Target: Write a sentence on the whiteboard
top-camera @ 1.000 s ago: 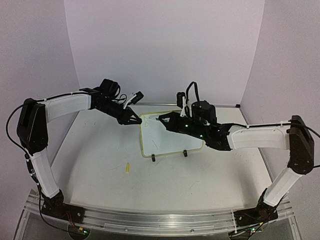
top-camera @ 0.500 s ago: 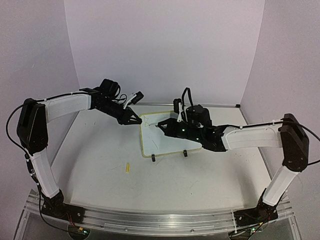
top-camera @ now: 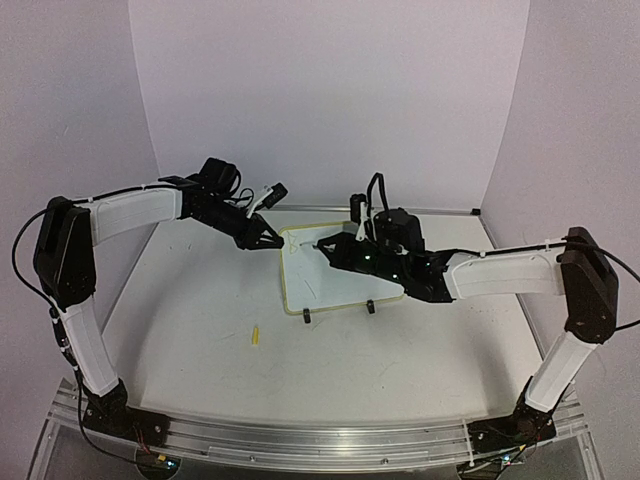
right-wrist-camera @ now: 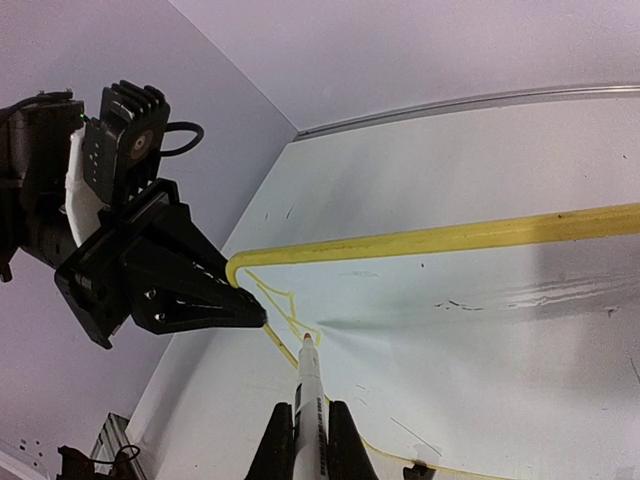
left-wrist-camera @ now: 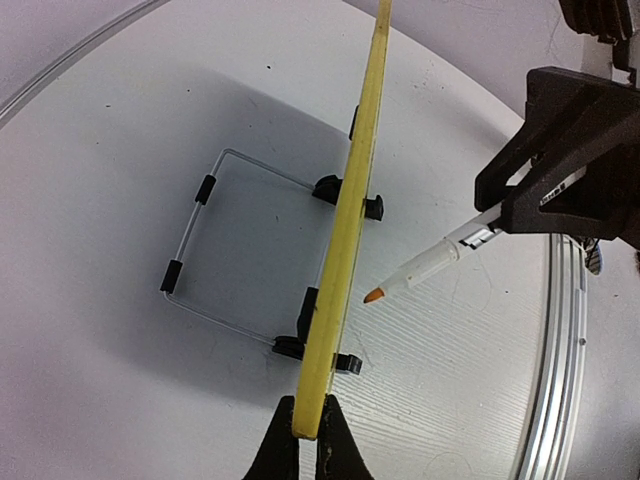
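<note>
Small yellow-rimmed white whiteboard (top-camera: 320, 290) propped on desk (top-camera: 190, 300), left jaws clenched on its far-left corner | right jaws grasping white orange-tipped marker (right-wrist-camera: 309, 380), just shifted left toward that corner | writing likely starting

Whiteboard (left-wrist-camera: 352, 200) edge-on in left wrist view; face hidden

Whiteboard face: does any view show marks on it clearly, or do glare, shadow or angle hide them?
Top external: the whiteboard is small and washed out, no strokes legible. Left wrist: sharp, but the board is edge-on; only its yellow rim, black clips, wire stand and shadow on the table show. Right wrist: best view, face partly shaded, faint marks visible but unreadable.
</note>
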{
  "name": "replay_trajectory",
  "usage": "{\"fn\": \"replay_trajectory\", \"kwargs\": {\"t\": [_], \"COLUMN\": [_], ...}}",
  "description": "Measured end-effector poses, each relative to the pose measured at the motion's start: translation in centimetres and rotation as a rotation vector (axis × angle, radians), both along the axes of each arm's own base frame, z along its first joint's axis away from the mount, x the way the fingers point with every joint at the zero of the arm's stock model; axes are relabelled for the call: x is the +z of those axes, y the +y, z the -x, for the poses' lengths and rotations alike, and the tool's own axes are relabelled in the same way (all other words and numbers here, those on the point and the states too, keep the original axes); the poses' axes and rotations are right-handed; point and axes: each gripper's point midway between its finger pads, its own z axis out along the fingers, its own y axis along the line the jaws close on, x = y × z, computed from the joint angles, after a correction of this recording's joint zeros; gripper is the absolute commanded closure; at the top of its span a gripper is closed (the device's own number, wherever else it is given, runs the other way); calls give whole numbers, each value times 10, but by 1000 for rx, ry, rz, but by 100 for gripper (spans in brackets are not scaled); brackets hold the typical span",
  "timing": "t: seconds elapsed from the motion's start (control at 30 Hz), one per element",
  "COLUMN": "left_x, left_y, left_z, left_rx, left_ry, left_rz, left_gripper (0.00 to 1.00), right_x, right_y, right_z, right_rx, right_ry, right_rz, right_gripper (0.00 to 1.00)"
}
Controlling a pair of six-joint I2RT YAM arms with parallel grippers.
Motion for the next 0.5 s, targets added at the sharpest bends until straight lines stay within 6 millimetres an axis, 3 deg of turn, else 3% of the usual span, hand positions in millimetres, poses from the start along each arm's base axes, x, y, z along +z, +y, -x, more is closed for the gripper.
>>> {"fn": "replay_trajectory", "kwargs": {"t": [0.5], "left_x": [0], "left_y": [0], "left_z": [0], "left_rx": [-1], "left_ry": [-4], "left_rz": [-2], "left_gripper": [100], "right_x": [0], "right_y": [6], "right_z": [-6], "right_rx": [-6], "right_ry": [-1], "right_rz": [-18], "right_gripper": [100]}}
